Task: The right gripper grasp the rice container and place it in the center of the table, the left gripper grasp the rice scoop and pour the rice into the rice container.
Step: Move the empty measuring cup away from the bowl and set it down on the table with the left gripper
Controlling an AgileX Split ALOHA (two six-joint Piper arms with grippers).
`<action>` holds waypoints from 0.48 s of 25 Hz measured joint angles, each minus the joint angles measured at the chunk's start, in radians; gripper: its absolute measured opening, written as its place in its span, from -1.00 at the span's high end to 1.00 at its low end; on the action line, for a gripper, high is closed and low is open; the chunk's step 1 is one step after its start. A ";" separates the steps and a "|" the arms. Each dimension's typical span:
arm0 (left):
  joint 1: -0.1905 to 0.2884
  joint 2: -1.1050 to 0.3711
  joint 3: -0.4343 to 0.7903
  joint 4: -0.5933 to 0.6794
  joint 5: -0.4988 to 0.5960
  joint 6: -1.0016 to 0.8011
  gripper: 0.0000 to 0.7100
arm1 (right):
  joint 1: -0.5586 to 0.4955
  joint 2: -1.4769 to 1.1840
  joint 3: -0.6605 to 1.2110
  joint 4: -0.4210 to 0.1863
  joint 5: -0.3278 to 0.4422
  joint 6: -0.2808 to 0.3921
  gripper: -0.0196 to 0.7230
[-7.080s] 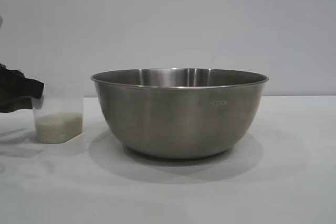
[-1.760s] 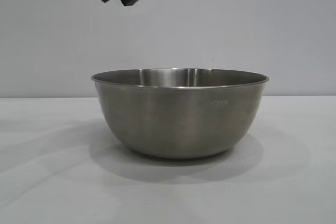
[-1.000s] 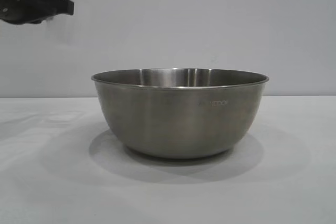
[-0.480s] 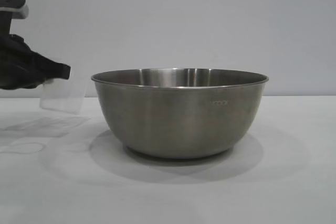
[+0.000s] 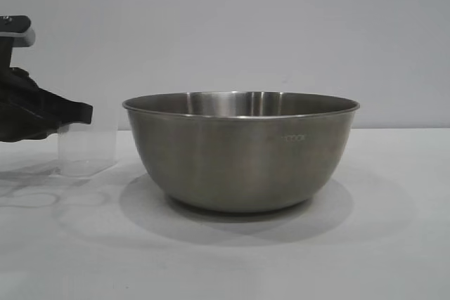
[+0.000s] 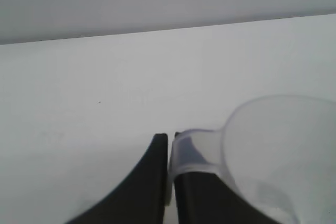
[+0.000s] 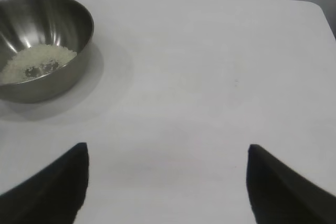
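The rice container (image 5: 239, 152), a large steel bowl, stands mid-table; the right wrist view shows it (image 7: 52, 85) with a pale heap of rice (image 7: 37, 61) at its bottom. The rice scoop (image 5: 86, 149), a clear plastic cup, looks empty and stands upright on the white table (image 5: 394, 244) just left of the bowl. My left gripper (image 5: 88, 112) reaches in from the left edge. In its wrist view the left gripper (image 6: 170, 136) has its fingers almost together, the scoop's (image 6: 283, 145) handle loop around one finger and its wall pinched between them. My right gripper (image 7: 167, 150) hangs open over bare table, away from the bowl.
A plain grey wall backs the table. The table's far corner (image 7: 315, 6) shows in the right wrist view. Bare tabletop lies in front of and to the right of the bowl.
The left gripper has come down from the upper left with the scoop. The cup, tilted in the air half a second ago, now stands upright on the table. The bowl has not moved.
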 joint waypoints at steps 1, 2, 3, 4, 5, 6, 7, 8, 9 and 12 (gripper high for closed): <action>0.000 0.000 0.005 0.000 0.000 -0.002 0.19 | 0.000 0.000 0.000 0.000 0.000 0.000 -0.59; -0.005 0.000 0.012 0.000 0.000 -0.004 0.07 | 0.000 0.000 0.000 0.000 0.000 0.000 -0.59; -0.011 0.000 0.020 -0.002 0.000 -0.004 -0.04 | 0.000 0.000 0.000 0.000 0.000 0.000 -0.59; -0.014 0.000 0.029 0.000 0.000 -0.004 -0.10 | 0.000 0.000 0.000 0.002 0.000 0.000 -0.59; -0.017 0.000 0.042 0.002 0.000 -0.004 -0.08 | 0.000 0.000 0.000 0.002 0.000 0.000 -0.59; -0.017 -0.006 0.058 0.002 0.000 -0.004 -0.08 | 0.000 0.000 0.000 0.002 0.000 0.000 -0.59; -0.017 -0.015 0.074 0.002 0.000 -0.004 -0.08 | 0.000 0.000 0.000 0.002 0.000 0.000 -0.59; -0.017 -0.029 0.095 0.002 0.000 -0.004 -0.08 | 0.000 0.000 0.000 0.002 0.000 0.000 -0.59; -0.017 -0.047 0.116 0.002 0.000 -0.004 -0.08 | 0.000 0.000 0.000 0.002 0.000 0.000 -0.59; -0.017 -0.100 0.170 0.002 0.000 -0.004 -0.14 | 0.000 0.000 0.000 0.002 0.000 0.000 -0.59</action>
